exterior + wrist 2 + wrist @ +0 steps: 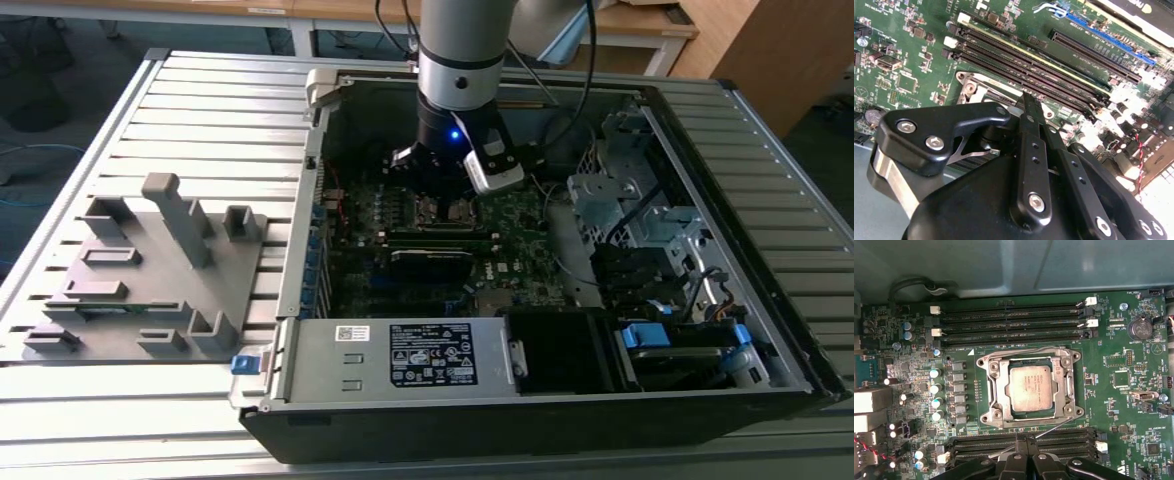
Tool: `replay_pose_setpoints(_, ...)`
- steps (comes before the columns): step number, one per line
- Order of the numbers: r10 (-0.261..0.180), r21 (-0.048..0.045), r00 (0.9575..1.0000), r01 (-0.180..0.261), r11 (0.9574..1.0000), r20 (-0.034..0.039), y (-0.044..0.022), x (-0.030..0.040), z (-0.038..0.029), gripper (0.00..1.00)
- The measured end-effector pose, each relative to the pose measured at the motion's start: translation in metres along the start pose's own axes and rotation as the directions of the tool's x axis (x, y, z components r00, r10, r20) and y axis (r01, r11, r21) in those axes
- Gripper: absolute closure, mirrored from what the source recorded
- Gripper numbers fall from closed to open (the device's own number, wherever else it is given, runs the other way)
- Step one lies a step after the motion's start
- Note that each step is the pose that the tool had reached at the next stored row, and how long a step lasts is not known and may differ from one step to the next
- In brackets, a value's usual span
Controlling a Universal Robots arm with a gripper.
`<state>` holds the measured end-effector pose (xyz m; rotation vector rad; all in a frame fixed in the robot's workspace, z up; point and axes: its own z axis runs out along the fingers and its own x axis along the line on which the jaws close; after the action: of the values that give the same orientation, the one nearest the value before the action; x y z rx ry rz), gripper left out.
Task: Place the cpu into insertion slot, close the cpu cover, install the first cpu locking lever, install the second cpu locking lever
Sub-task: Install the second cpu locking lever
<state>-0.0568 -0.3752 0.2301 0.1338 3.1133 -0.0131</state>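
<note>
The cpu (1028, 389) lies flat in the insertion slot (985, 416) on the green motherboard (1124, 405). The silvery cpu cover (995, 385) is folded down around it. One thin locking lever (1024, 351) lies flat along the socket's edge nearest the memory slots. A second lever (1059, 424) runs slantwise away from the opposite edge and passes under my fingertips. My gripper (1027, 440) is shut, its black fingers (1030, 120) pressed together over the middle of one socket edge. In the exterior view the gripper (447, 178) hangs low inside the case above the slot (445, 210).
Long black memory slots (1014, 320) flank the socket on both sides. The open computer case (534, 420) walls in the board, with a white-labelled grey box (400, 355) in front and drive cages (641, 210) on the exterior view's right. A grey fixture (147, 270) sits outside.
</note>
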Motion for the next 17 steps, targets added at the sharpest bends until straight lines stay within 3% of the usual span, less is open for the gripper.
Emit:
replay_pose_setpoints(4, 0.0, -0.0003, 1.0, 0.0, 1.0, 0.0001, 0.0, 0.0, 0.0004, 0.9)
replay_pose_setpoints(6, 0.0, -0.0002, 1.0, 0.0, 1.0, 0.0, 0.0, 0.0001, 0.0051, 0.9)
replay_pose_setpoints(17, 0.0, -0.0001, 1.0, 0.0, 1.0, 0.0, 0.0, 0.0001, 0.0053, 0.9)
